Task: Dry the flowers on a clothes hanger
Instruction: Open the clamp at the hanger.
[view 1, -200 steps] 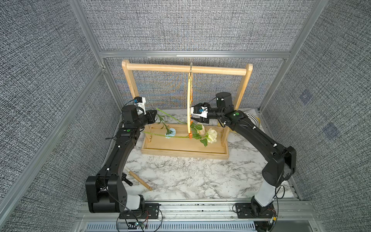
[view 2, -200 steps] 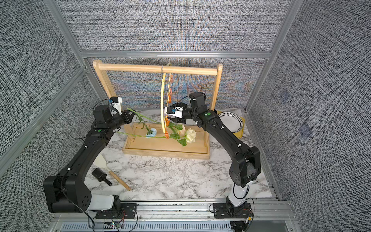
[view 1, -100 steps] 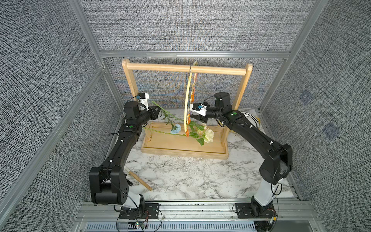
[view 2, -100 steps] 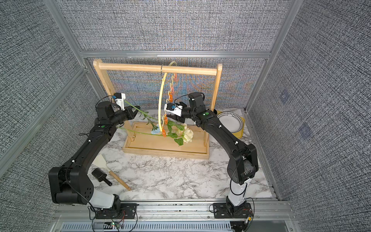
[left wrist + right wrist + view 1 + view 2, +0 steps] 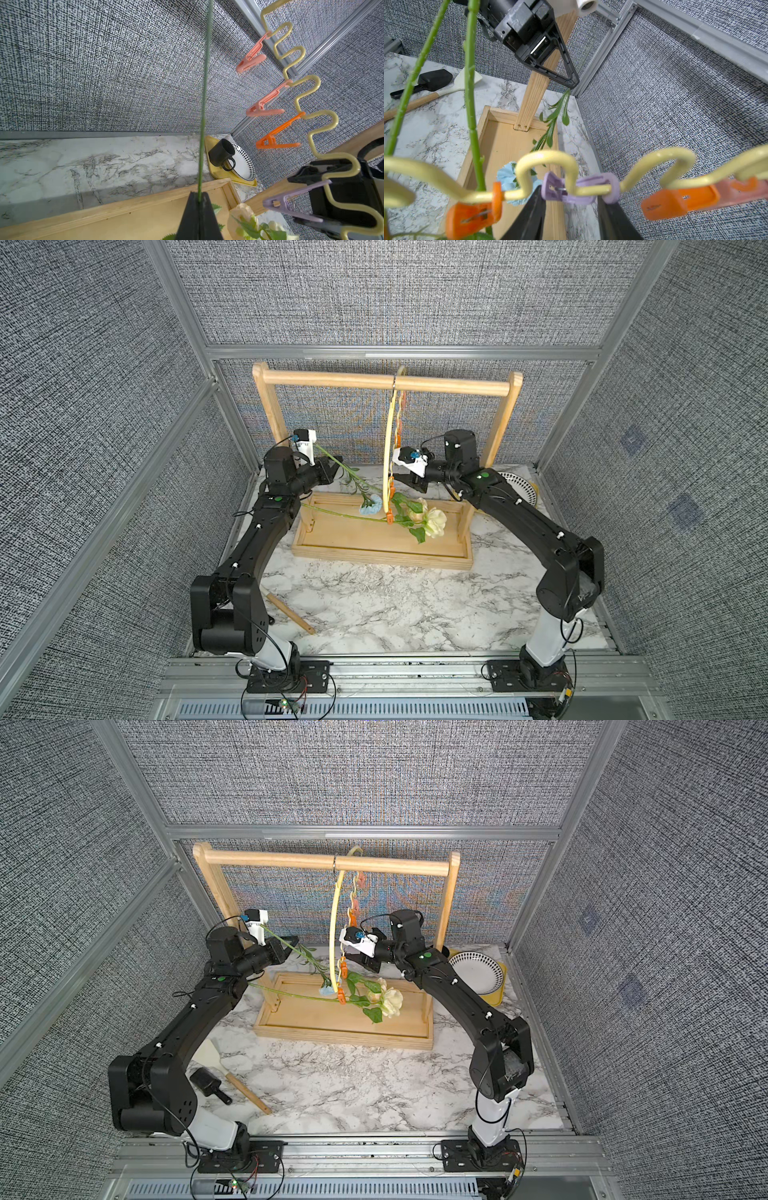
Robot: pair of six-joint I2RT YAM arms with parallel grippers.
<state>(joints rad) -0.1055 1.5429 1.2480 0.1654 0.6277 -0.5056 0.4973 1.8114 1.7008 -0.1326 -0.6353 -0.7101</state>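
Observation:
The pale yellow clothes hanger (image 5: 388,456) (image 5: 332,928) hangs edge-on from the rack's top bar. Its wavy bar (image 5: 299,104) (image 5: 548,158) carries several clips. My right gripper (image 5: 397,479) (image 5: 570,194) is part open around the purple clip (image 5: 571,191) (image 5: 291,199). My left gripper (image 5: 337,462) (image 5: 199,196) is shut on the thin green stem (image 5: 204,93) of the pale blue bloom (image 5: 371,507) (image 5: 506,176); that flower dangles beside the hanger's lower end. A cream-white rose (image 5: 435,521) (image 5: 392,1000) and a peach rose (image 5: 417,508) hang at an orange clip (image 5: 389,516) (image 5: 473,216), stems (image 5: 471,104) pointing left.
The light-wood rack (image 5: 386,385) stands on its wooden base tray (image 5: 374,547) at the back. A patterned plate (image 5: 473,971) and a black cup (image 5: 221,152) sit on a yellow tray at the back right. A spatula (image 5: 232,1077) and a black scoop (image 5: 208,1081) lie front left.
My left gripper has risen and moved back, lifting the blue flower's stem. My right gripper's jaws have narrowed around the purple clip, and the hanger has twisted slightly.

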